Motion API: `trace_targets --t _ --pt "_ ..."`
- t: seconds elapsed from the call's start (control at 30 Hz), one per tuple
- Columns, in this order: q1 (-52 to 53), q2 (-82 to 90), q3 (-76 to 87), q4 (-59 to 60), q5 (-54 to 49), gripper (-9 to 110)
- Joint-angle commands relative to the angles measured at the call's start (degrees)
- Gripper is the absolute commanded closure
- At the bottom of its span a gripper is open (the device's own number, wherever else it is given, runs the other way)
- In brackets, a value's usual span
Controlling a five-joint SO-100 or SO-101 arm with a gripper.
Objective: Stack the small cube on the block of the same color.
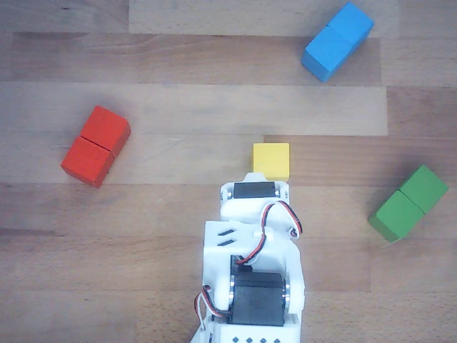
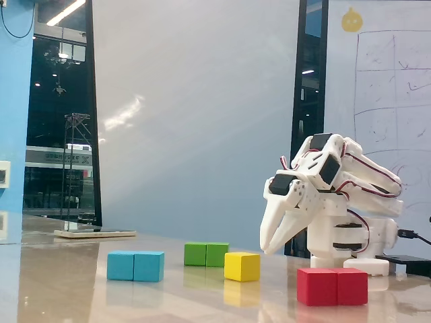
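Note:
The small cube (image 2: 242, 266) is yellow with plain faces and rests on the table between the green and red blocks. From above, the small cube (image 1: 271, 161) lies just beyond the arm's wrist (image 1: 253, 194), which hides the fingers there. In the fixed view my gripper (image 2: 267, 249) hangs above and to the right of the cube, pointing down, apart from it. Its fingertips meet and hold nothing. No other block of the same color as the cube is in view.
A red two-cube block (image 1: 95, 146) lies to the left, a blue one (image 1: 338, 41) at the far right and a green one (image 1: 408, 203) at the right. The arm's base (image 2: 350, 235) stands behind the red block (image 2: 332, 286).

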Motion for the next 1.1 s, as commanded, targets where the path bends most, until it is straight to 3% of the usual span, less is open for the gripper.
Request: trace_targets --t 0.0,1.07 --pt "-0.4 2.1 -2.0 0.8 0.1 101" --pt "-0.4 2.1 -2.1 0.6 3.3 101"
